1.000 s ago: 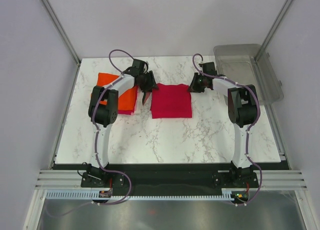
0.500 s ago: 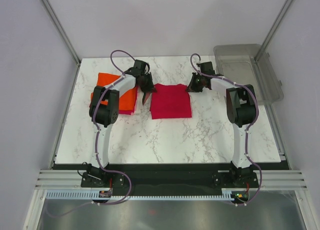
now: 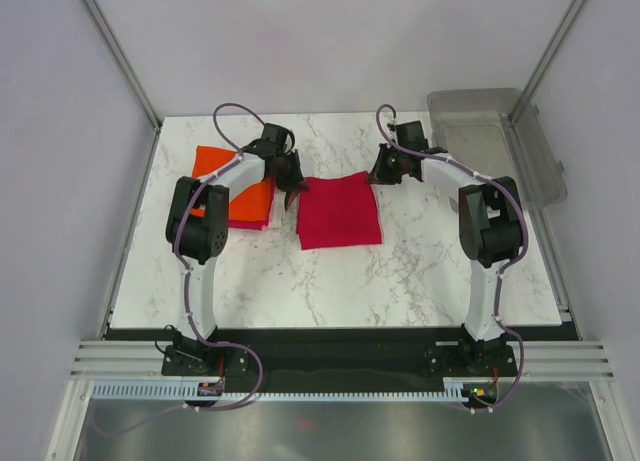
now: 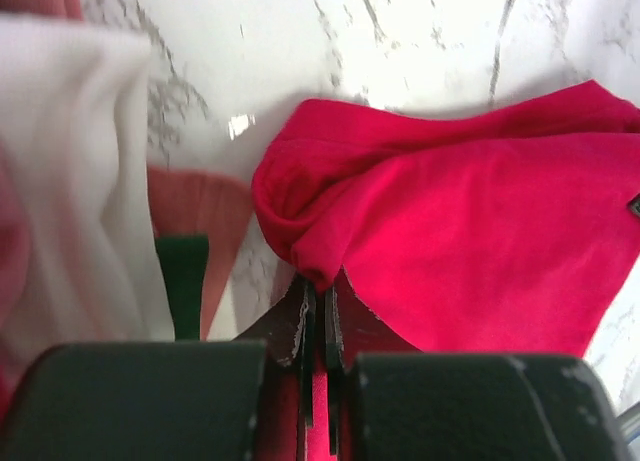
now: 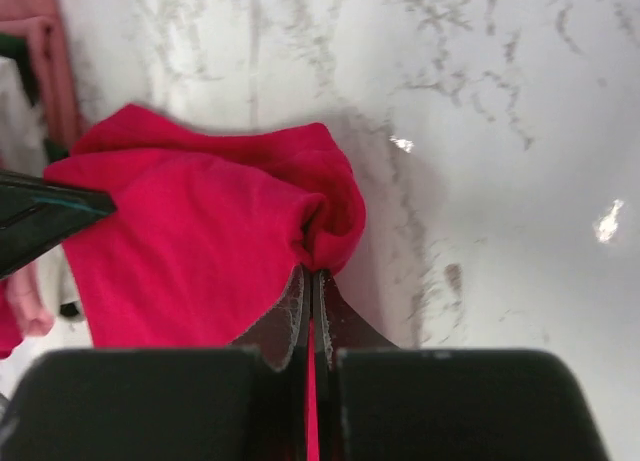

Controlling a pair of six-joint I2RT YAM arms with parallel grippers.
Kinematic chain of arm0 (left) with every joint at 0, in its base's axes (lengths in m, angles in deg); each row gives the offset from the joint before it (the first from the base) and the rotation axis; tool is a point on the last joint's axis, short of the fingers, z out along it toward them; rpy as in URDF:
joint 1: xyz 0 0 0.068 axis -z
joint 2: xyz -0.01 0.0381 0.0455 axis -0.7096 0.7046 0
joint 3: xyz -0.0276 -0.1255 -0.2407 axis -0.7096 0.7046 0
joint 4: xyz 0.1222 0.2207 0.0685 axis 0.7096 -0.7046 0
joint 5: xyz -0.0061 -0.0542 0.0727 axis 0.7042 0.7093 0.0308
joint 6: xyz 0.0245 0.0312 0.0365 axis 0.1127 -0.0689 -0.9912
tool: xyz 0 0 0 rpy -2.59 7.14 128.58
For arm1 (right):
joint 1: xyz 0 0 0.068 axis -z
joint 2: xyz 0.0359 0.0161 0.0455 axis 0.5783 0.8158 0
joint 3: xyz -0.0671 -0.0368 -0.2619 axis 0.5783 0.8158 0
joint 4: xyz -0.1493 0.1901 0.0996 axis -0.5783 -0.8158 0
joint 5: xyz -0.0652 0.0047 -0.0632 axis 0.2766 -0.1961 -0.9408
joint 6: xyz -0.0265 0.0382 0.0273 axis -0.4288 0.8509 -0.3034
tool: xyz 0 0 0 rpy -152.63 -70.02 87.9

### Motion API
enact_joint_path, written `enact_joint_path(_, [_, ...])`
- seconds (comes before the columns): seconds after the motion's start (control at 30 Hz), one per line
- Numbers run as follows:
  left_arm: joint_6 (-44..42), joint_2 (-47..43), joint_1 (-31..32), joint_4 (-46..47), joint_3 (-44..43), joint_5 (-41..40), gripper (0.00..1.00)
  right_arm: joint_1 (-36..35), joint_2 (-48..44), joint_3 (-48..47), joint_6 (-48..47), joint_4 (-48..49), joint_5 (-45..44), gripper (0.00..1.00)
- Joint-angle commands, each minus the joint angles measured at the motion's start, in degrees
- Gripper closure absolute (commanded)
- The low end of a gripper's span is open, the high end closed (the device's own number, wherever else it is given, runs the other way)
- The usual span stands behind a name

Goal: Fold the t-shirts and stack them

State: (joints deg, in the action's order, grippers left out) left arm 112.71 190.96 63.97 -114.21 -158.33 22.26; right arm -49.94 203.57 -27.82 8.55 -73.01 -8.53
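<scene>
Across the middle of the marble table (image 3: 420, 271) lies the crimson t-shirt (image 3: 340, 213), a folded rectangle, and both arms are on it at once. The left gripper (image 3: 294, 188) is at the shirt's far left corner, and the left wrist view shows its jaws pinched tight on a bunched fold of the red cloth. The right gripper (image 3: 377, 171) has the far right corner, with its jaws clamped the same way on a puckered bit of the same shirt. The near edge lies flat on the table. Just beside it on the left sits the stack (image 3: 250, 216), with the orange t-shirt (image 3: 215, 163) on top and pink and white folded edges peeking out beneath. Off at the far right edge, well apart, stands the clear grey bin (image 3: 500, 131).
</scene>
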Motion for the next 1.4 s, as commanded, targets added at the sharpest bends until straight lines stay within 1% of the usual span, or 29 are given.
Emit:
enact_joint_path(0.0, [-2.25, -8.68, 0.48, 0.89, 2.75, -0.72, 0.98, -1.65, -8.0, 2.02, -0.55, 0.61, 1.1, 1.0])
enact_joint_path(0.07, [-2.25, -11.66, 0.48, 0.98, 4.6, -0.81, 0.98, -2.0, -10.71, 3.16, -0.55, 0.61, 0.66, 1.0])
enact_joint_path(0.17, [-2.52, -14.21, 0.48, 0.98, 6.36, -0.72, 0.98, -2.17, -13.36, 5.71, -0.46, 0.43, 0.57, 1.0])
enact_joint_path(0.33, [-2.25, -17.82, 0.57, 1.07, 8.82, -0.9, 0.98, -2.44, -16.61, 7.3, -0.72, -0.01, 0.74, 1.0])
enact_joint_path(0.73, [-1.55, -27.23, 1.01, 0.81, 13.66, 0.24, 0.98, -5.69, -24.52, 8.62, -0.9, -2.82, 0.04, 1.0])
enact_joint_path(0.83, [-1.37, -29.95, 1.01, 0.19, 15.15, -0.72, 0.98, -6.48, -26.54, 8.27, -0.64, -3.78, 0.04, 1.0])
enact_joint_path(1.0, [-1.72, -34.35, 1.01, -4.37, 14.45, -2.74, 0.98, -8.32, -29.01, 6.16, -0.64, -5.72, -0.4, 1.0])
enact_joint_path(1.17, [-1.9, -38.21, 0.75, -10.61, 12.61, -7.22, 0.98, -11.49, -30.24, 3.18, -0.46, -8.36, -1.45, 1.0])
enact_joint_path(1.37, [-2.08, -45.94, 0.13, -17.46, 12.52, -12.23, 0.98, -15.79, -31.12, -1.3, 0.15, -10.73, -2.6, 1.0])
